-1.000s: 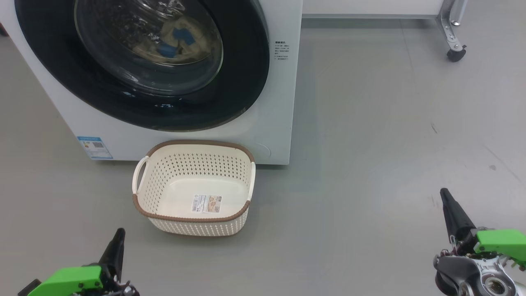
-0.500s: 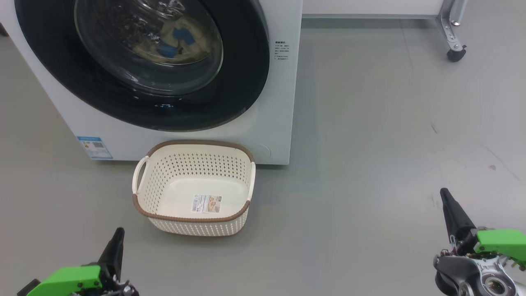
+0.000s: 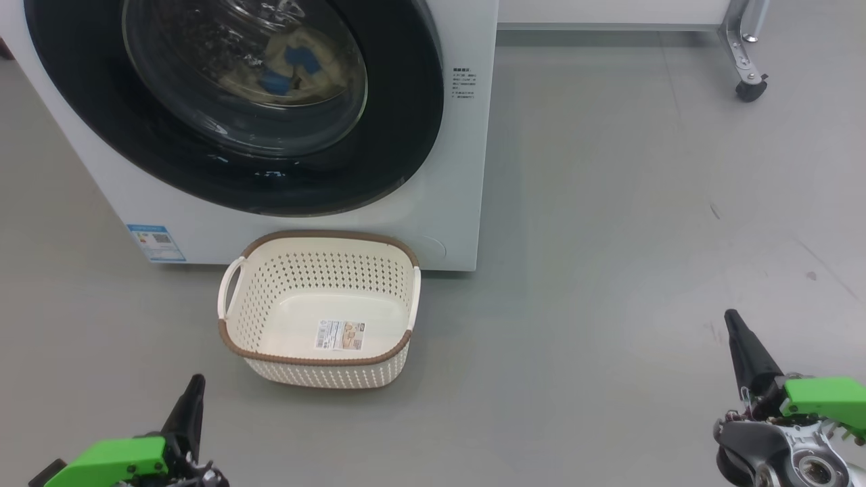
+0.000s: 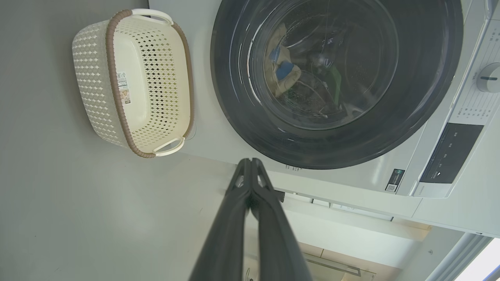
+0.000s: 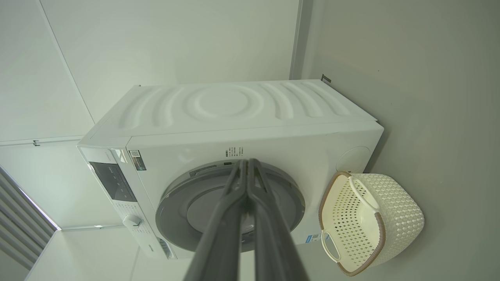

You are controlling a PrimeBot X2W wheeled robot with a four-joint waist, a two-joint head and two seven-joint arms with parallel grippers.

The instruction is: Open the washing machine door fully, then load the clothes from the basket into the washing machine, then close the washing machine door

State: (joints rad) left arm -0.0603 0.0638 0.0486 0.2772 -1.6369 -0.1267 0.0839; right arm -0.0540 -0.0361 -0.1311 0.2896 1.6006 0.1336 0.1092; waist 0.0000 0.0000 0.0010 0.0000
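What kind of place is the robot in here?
Likely a lab or test space set up as a laundry corner: a front-loading washing machine stands on a plain grey floor, a cream basket before it, a wheeled metal frame leg nearby.

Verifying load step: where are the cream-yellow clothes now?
In the head view's upper left, pale cream-yellow blue-patched clothes lie behind the round black-rimmed glass door, above the cream perforated basket.
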